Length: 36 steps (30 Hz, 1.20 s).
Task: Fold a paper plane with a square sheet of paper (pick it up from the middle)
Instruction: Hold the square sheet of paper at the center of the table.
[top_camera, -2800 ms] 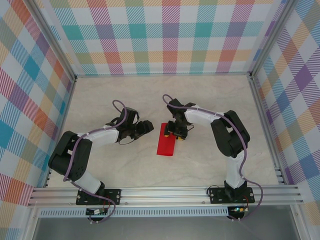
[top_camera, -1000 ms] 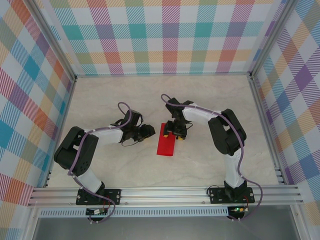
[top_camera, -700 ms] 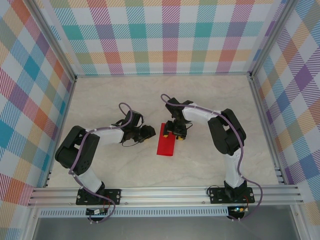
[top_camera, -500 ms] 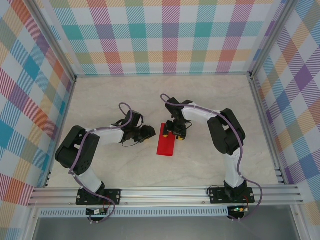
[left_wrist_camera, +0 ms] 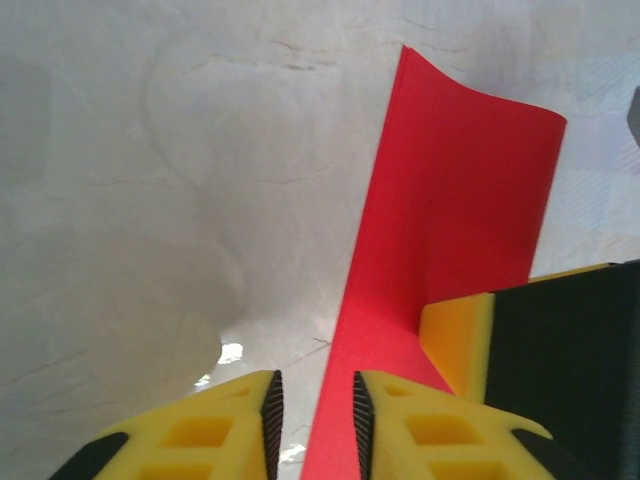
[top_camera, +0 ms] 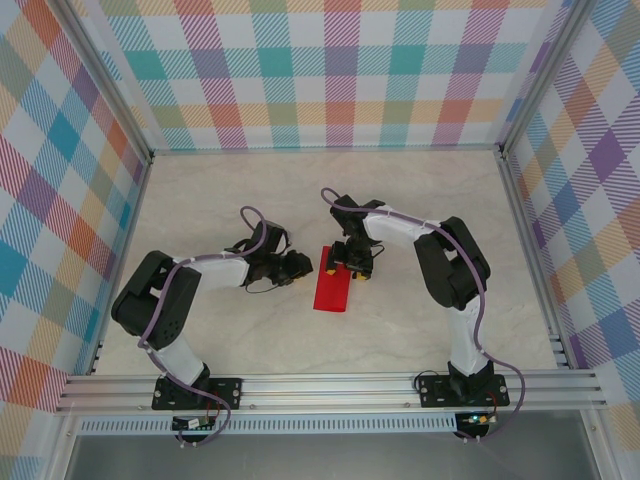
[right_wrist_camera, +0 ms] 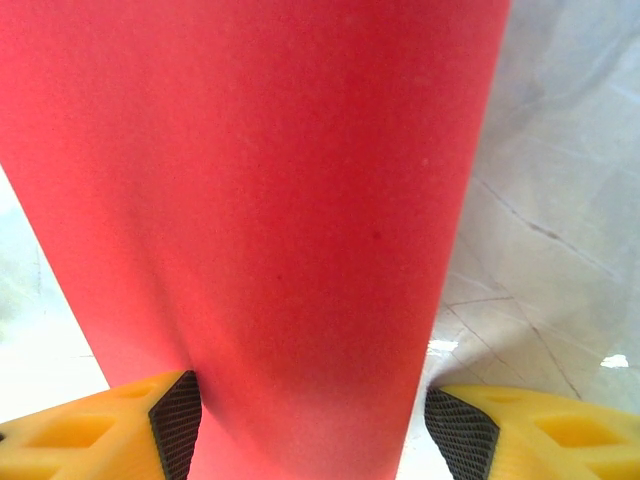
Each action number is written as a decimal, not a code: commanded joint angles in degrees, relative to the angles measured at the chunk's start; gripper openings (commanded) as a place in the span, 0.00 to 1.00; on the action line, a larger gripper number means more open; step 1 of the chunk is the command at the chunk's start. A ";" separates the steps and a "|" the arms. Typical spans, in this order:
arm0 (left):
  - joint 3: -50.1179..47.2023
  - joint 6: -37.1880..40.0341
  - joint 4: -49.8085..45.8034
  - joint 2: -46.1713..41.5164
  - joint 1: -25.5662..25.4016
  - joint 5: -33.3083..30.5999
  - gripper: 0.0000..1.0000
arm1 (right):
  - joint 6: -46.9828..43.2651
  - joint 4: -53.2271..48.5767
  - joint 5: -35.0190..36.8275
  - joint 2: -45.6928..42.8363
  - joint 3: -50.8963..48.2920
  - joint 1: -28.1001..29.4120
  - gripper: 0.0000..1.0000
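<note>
The square sheet of paper (top_camera: 332, 290) lies folded into a narrow red strip in the middle of the table. My right gripper (top_camera: 350, 268) is down on its far end. In the right wrist view the paper (right_wrist_camera: 270, 180) fills most of the space between the open jaws of the right gripper (right_wrist_camera: 312, 430); it touches the left pad, and bare table shows before the right pad. My left gripper (top_camera: 303, 264) is at the strip's left side. In the left wrist view an edge of the paper (left_wrist_camera: 450, 200) shows through the narrow gap of the left gripper (left_wrist_camera: 312, 420), beyond the fingertips.
The table (top_camera: 420, 200) is pale marble, with checked walls on three sides and an aluminium rail (top_camera: 330, 388) along the near edge. The right gripper's yellow finger (left_wrist_camera: 455, 335) rests on the paper close to my left gripper.
My left gripper has slid right towards the paper's left edge and its jaws have narrowed. The right arm and the paper have hardly moved.
</note>
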 commanded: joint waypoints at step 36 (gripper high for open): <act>4.03 0.76 -2.59 8.75 -2.84 4.56 0.00 | 1.34 5.21 0.24 14.51 -5.66 2.26 0.67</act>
